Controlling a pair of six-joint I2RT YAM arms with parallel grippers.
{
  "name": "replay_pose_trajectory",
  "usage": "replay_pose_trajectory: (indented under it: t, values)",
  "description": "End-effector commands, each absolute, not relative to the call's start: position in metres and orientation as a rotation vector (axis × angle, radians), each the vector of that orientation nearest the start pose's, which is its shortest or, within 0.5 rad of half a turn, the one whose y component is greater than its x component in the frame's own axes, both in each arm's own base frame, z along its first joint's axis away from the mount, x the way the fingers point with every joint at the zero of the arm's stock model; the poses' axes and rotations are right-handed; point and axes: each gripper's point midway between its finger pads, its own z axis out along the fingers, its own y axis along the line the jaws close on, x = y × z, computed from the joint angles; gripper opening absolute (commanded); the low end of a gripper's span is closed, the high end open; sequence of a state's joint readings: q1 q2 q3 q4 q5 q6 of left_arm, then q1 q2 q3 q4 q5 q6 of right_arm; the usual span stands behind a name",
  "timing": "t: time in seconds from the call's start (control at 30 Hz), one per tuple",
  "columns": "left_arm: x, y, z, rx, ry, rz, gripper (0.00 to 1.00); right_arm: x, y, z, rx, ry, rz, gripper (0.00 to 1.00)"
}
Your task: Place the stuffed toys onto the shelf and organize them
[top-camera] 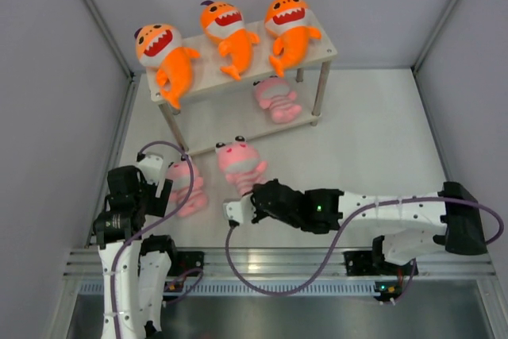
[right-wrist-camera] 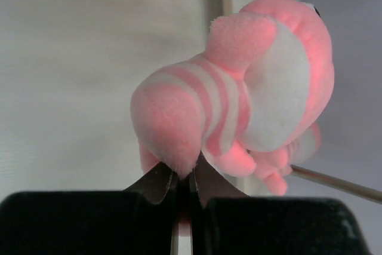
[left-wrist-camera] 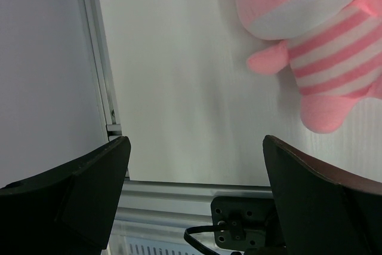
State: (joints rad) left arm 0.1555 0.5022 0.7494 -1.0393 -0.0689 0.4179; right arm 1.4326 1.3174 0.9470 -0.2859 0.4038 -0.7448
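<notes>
A: White table (top-camera: 373, 140), grey walls (top-camera: 48, 77). Right gripper (right-wrist-camera: 182, 178)?
B: Clenched on the tail end of a pink toy (right-wrist-camera: 239, 94). The body juts away from the fingers, head farthest out. From above, it's toward the table's front, just before the shelf (top-camera: 321, 89). It's off the table.
A: Left gripper (left-wrist-camera: 197, 168)?
B: Spread wide, nothing between the fingers, well above the table's left. Second pink toy (left-wrist-camera: 310, 40) lies on the table just beside it, clear of both fingers.
A: Shelf?
B: Top board (top-camera: 205, 78) has the left shark (top-camera: 165, 57), middle shark (top-camera: 228, 37) and right shark (top-camera: 290, 33) in a row, heads toward the far wall, tails at the near edge. Third pink toy (top-camera: 276, 99) is on the lower board (top-camera: 208, 134), at the right end, below the right shark.
</notes>
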Motion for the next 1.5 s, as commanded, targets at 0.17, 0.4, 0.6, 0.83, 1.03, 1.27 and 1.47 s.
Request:
replay_pose_trajectory:
  t: [0.17, 0.4, 0.6, 0.83, 1.03, 1.27, 1.47]
  values:
    - [0.159, 0.059, 0.149, 0.247, 2.41, 0.371, 0.99, 0.276, 0.374, 0.204, -1.765, 1.154, -0.302, 0.0]
    - [0.16, 0.06, 0.139, 0.25, 2.482, 0.362, 0.99, 0.37, 0.387, 0.197, -1.72, 1.225, -0.449, 0.0]
    - [0.161, 0.06, 0.134, 0.262, 2.511, 0.353, 0.99, 0.404, 0.379, 0.171, -1.733, 1.289, -0.46, 0.02]
    - [0.16, 0.06, 0.133, 0.257, 2.52, 0.357, 0.99, 0.422, 0.376, 0.154, -1.687, 1.33, -0.434, 0.12]
    - [0.16, 0.061, 0.133, 0.259, 2.518, 0.358, 0.99, 0.417, 0.365, 0.161, -1.678, 1.327, -0.474, 0.49]
    - [0.162, 0.06, 0.133, 0.268, 2.524, 0.353, 0.99, 0.38, 0.37, 0.215, -1.594, 1.236, -0.403, 0.68]
    - [0.181, 0.075, 0.12, 0.215, 2.546, 0.433, 0.99, 0.281, 0.409, 0.251, -1.597, 1.07, -0.021, 0.72]
